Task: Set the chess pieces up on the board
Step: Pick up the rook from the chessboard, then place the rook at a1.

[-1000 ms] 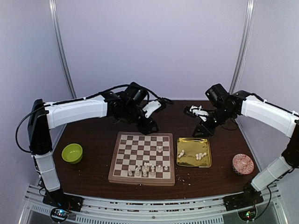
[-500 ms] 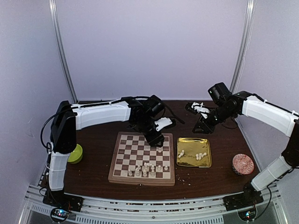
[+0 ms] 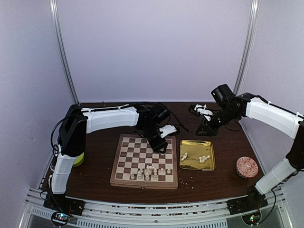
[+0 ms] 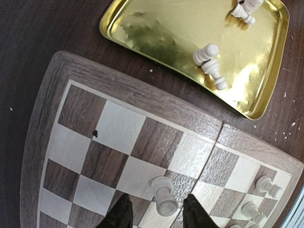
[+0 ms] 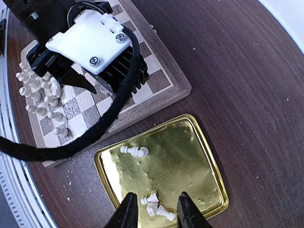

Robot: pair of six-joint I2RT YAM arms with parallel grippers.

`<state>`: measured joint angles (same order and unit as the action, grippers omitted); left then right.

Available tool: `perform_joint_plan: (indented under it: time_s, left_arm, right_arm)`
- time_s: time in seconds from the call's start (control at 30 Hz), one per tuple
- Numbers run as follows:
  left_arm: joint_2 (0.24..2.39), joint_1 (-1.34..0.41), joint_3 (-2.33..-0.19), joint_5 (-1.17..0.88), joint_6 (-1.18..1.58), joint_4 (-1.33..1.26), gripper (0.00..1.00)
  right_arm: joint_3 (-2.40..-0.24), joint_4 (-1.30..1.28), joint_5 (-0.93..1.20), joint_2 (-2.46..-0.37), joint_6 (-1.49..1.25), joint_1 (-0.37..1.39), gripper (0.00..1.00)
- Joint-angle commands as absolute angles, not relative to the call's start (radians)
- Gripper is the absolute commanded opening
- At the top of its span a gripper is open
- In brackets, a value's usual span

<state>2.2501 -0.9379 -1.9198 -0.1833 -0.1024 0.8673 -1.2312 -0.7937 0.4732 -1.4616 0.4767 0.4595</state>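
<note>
Several cream-white chess pieces (image 3: 148, 173) stand clustered in the two lowest rows of the board (image 3: 127, 159), toward its lower right corner in the overhead view. One pawn (image 4: 164, 195) stands upright apart from them, higher up near the board's right edge.

Left gripper (image 4: 157, 211): low over this pawn, its black fingertips (image 4: 122, 213) astride it, one on each side. A sliver of board shows between each tip and the pawn, so the fingers are moderately parted and do not grip.

Board: wooden, with light and dark squares and a tan border, lying at the centre of the dark wooden table (image 3: 95, 183).

Gold tray (image 3: 195, 166): just beside the board's right edge, with a strip of table between them. Fallen pieces (image 3: 204, 158) lie on their sides in it, a pair at its upper left and a small group at mid-right.

Right gripper (image 5: 156, 210): high above the tray's far side, fingers narrowly parted, holding nothing.

Green bowl (image 3: 78, 159): at the left, partly hidden behind the left arm.

Red-patterned round tin (image 3: 247, 167): at the right.

Crumbs (image 3: 190, 183): scattered below the tray.
</note>
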Motion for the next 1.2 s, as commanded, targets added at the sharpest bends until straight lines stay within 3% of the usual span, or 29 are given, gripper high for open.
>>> perform_joint_plan:
  time_s: [0.0, 0.63, 0.97, 1.17]
  left_arm:
    - [2.264, -0.936, -1.947, -0.206, -0.115, 0.871, 0.35]
    - [2.226, -0.936, -1.945, -0.179, -0.136, 0.920, 0.07]
    - [1.858, -0.892, -1.610, -0.089, -0.109, 0.922, 0.05]
    - [1.651, -0.879, -1.341, -0.136, -0.070, 0.885, 0.05]
  right_arm:
    - [-1.228, -0.790, 0.476, -1.478, 0.489, 0.455, 0.27]
    - [-1.233, -0.799, 0.479, -1.492, 0.494, 0.456, 0.27]
    - [-1.234, -0.800, 0.488, -1.502, 0.494, 0.456, 0.27]
    - [-1.236, -0.802, 0.491, -1.513, 0.496, 0.456, 0.27]
